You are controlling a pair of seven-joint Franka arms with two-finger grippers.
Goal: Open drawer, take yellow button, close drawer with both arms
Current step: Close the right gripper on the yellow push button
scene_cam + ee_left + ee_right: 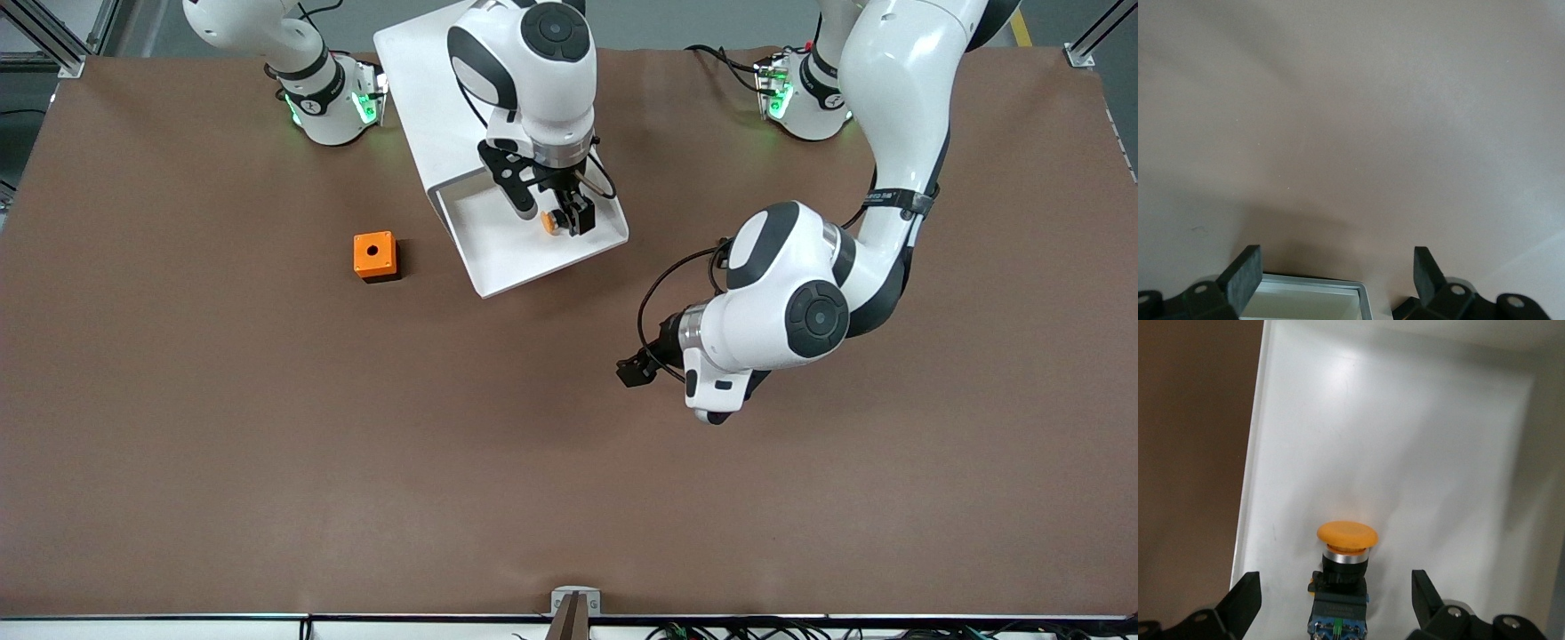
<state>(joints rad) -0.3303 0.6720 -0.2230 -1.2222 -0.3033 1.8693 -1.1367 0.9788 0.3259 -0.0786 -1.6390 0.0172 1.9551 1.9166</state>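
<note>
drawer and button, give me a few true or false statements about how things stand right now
1. The drawer is pulled open. True.
2. The button lies on the table beside the orange cube. False: it lies in the drawer.
3. The right hand is shut on the button. False: its fingers are open either side of it.
4. The left hand is open and holds nothing. True.

1. Two white robot arms, each with one black two-finger gripper: right gripper [558, 213], left gripper [633, 370].
2. One white cabinet [427, 98].
3. One pulled-out drawer [516, 258].
4. One orange-capped button [551, 221], in that drawer.
5. One orange cube with a hole [374, 255].
6. One brown table [267, 444].
</note>
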